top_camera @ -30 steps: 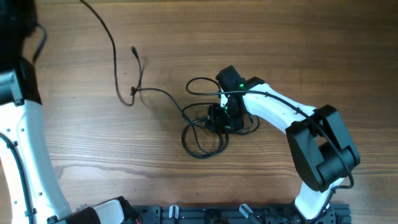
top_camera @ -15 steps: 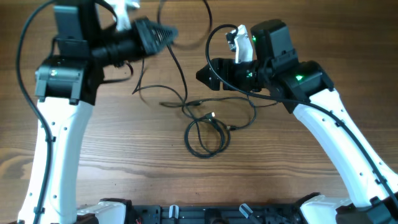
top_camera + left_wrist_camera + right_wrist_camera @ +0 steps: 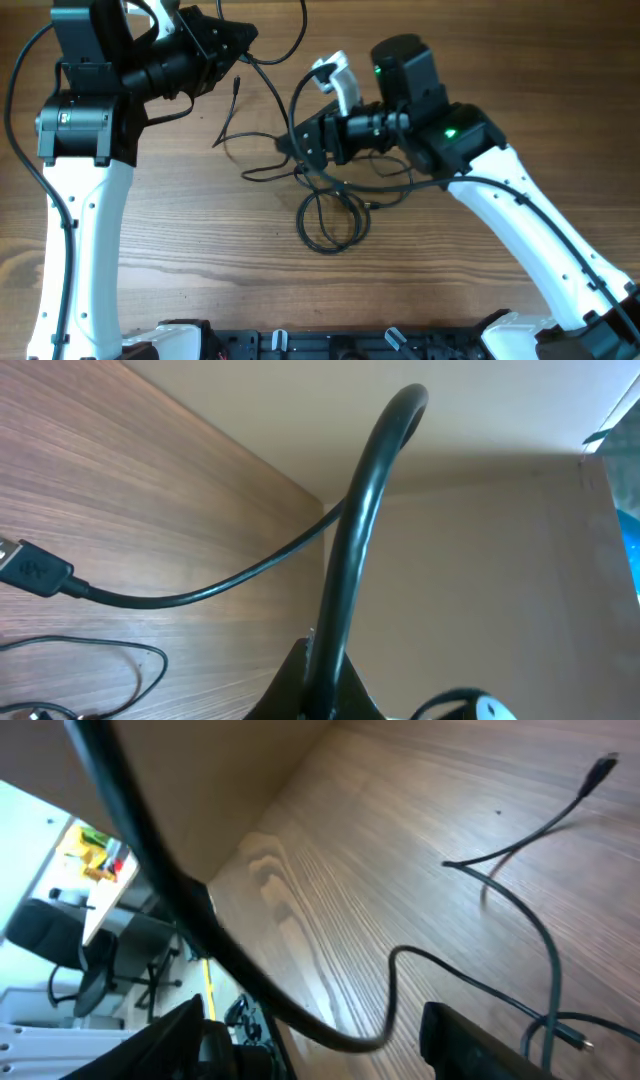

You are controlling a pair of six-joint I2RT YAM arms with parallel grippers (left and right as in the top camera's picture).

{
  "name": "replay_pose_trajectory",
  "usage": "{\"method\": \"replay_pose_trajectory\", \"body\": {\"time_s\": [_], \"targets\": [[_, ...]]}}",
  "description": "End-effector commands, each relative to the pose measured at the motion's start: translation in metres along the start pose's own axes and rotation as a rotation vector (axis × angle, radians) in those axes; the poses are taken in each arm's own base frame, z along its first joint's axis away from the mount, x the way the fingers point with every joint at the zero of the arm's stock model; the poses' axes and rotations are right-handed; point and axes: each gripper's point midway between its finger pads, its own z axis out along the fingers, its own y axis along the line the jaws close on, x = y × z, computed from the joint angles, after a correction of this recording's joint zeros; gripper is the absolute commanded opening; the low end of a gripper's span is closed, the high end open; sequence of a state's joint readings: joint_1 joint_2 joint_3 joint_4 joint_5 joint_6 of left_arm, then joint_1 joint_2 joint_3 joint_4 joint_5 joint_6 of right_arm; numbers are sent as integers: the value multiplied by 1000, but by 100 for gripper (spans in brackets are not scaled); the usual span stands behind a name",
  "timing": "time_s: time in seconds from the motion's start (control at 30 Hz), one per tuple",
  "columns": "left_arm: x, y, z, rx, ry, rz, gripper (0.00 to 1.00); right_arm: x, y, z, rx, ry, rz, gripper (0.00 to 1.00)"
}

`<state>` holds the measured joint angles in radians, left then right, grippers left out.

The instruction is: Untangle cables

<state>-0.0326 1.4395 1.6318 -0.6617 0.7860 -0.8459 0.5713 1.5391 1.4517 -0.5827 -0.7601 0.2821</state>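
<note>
The left gripper (image 3: 238, 42) hangs at the far left of the table (image 3: 180, 250), its jaws clamped together on 1 strand (image 3: 350, 540) of the cables (image 3: 330, 250). In the left wrist view that strand rises from between the fingers and arches over. A length crossing behind it ends in a flat plug (image 3: 30, 570). The right gripper (image 3: 290, 148) sits near the middle, high over the tangle. Its 2 fingers (image 3: 180, 1030) stand well apart, and a thin cord curves between them unpinched. The rest of the cables lie on the table at the centre: a round loop on the near side, with loose strands trailing left and toward the far edge.
</note>
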Motion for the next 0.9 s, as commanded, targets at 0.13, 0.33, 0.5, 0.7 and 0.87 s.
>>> {"method": "replay_pose_trajectory", "body": {"time_s": [0.13, 0.33, 0.5, 0.7, 0.87], "targets": [[-2, -9, -8, 16, -22, 14, 4, -2, -26, 52, 83, -17, 79, 51], [-7, 1, -8, -34, -56, 11, 13, -9, -21, 46, 88, -45, 75, 4], [-15, 18, -10, -121, -116, -2, 17, -17, -4, 7, 162, -114, 67, 4], [-23, 66, -24, -364, -212, -9, 100, -25, 4, -55, 241, -130, 199, 4], [-13, 90, -26, -472, -150, 63, 100, -69, 15, -117, 251, -261, 183, 4]]}}
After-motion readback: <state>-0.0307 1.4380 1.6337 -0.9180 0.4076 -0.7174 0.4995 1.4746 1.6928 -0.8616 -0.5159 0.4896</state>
